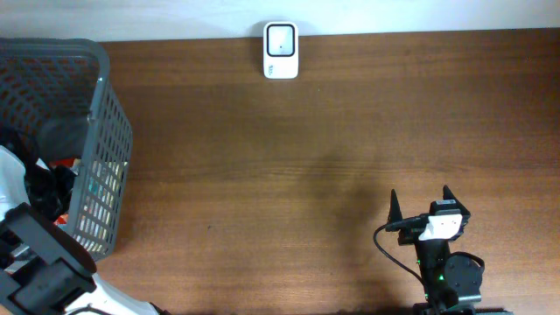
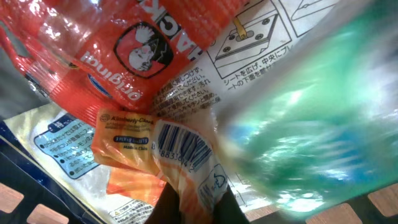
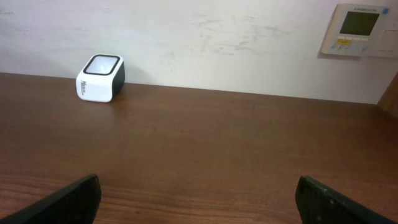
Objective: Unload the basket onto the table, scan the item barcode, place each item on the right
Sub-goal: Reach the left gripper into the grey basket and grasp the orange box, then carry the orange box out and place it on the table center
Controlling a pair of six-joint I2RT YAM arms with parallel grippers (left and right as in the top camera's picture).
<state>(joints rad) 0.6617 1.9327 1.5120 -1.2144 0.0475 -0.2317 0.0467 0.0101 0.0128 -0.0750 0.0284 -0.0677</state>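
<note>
My left gripper (image 2: 198, 202) is down inside the basket, shut on a small orange-and-white packet (image 2: 124, 134). The packet's barcode (image 2: 181, 148) faces the left wrist camera, just above the dark fingers (image 2: 166, 208). In the overhead view that gripper is hidden under the left arm (image 1: 44, 262). The white barcode scanner (image 1: 281, 50) stands at the table's far edge, also visible in the right wrist view as the scanner (image 3: 100, 78) at the upper left. My right gripper (image 1: 421, 199) rests near the front right, open and holding nothing (image 3: 199, 205).
A grey mesh basket (image 1: 101, 131) stands at the left edge with several bags inside: a red snack bag (image 2: 124, 43), a blurred green bag (image 2: 311, 112) and a white printed package (image 2: 261, 37). A wall control panel (image 3: 357, 28) hangs behind the table.
</note>
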